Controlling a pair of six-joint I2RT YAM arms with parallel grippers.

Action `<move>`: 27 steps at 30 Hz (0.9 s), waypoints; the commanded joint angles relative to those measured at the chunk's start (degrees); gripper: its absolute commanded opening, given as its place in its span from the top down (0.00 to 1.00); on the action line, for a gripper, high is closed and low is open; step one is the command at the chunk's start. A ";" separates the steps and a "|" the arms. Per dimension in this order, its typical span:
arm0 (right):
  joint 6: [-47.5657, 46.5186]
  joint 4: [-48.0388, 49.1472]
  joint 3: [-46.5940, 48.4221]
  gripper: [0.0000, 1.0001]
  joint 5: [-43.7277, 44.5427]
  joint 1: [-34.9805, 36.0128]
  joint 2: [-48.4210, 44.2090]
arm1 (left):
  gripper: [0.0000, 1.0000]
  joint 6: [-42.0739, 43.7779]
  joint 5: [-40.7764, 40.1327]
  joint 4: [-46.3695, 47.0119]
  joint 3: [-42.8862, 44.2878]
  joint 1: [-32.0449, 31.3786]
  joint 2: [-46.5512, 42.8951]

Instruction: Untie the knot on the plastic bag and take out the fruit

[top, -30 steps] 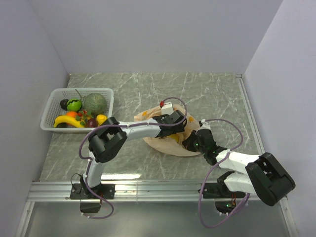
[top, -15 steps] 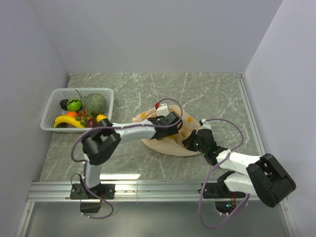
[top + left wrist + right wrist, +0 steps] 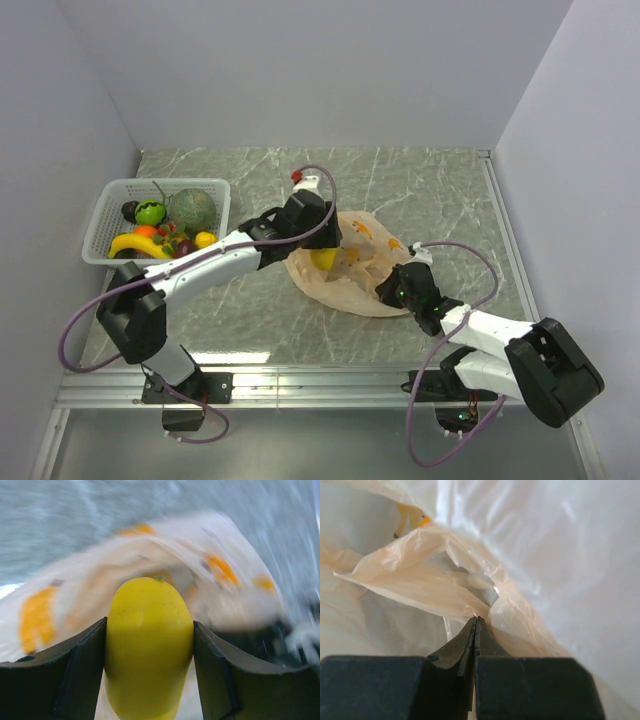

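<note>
- The plastic bag (image 3: 350, 285) lies flattened on the desk (image 3: 430, 190), right of centre. Its mouth looks open, and no knot can be picked out.
- The left end effector (image 3: 150, 627) grips a plump yellow fruit (image 3: 149, 660) across its middle, one finger flat on each side, above the bag's left part.
- The right end effector (image 3: 476, 622) is pinched tight on a fold of film at the bag's near right edge, anchoring it.
- The step in hand appears to be carrying this fruit away. A straight lift until no film clings comes first, then a move left to the white basket (image 3: 170, 182), which already holds fruit.
- The smooth, rounded fruit could slip out, so the grip wants to be firm, the travel gentle and the release low over a gap.
- The right pinch should hold meanwhile, so the bag does not trail.
- Orange patches (image 3: 362, 228) show on the film; they are print, not fruit.
</note>
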 commanded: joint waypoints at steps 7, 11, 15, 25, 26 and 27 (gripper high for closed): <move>-1.92 -9.29 7.38 1.00 9.47 0.33 -3.51 | 0.66 15.96 34.96 0.69 -0.73 13.51 -18.77; -2.98 -13.52 11.43 1.00 12.90 -0.99 -2.01 | 0.69 12.54 19.66 -6.40 2.06 25.75 -20.63; -4.47 -15.02 14.25 1.00 14.05 -1.87 -2.01 | 0.70 7.09 7.57 -14.16 -0.81 39.81 -20.62; -6.31 -15.81 21.19 1.00 15.19 -4.59 2.38 | 0.41 2.42 -3.00 -4.86 -14.88 59.08 -23.26; -6.58 -15.81 21.63 1.00 15.63 -5.12 2.82 | 0.35 2.77 -3.18 -4.41 -15.76 59.35 -23.61; -7.02 -15.90 22.16 1.00 16.59 -5.64 3.08 | 0.24 3.38 -3.18 -4.32 -15.85 59.44 -23.61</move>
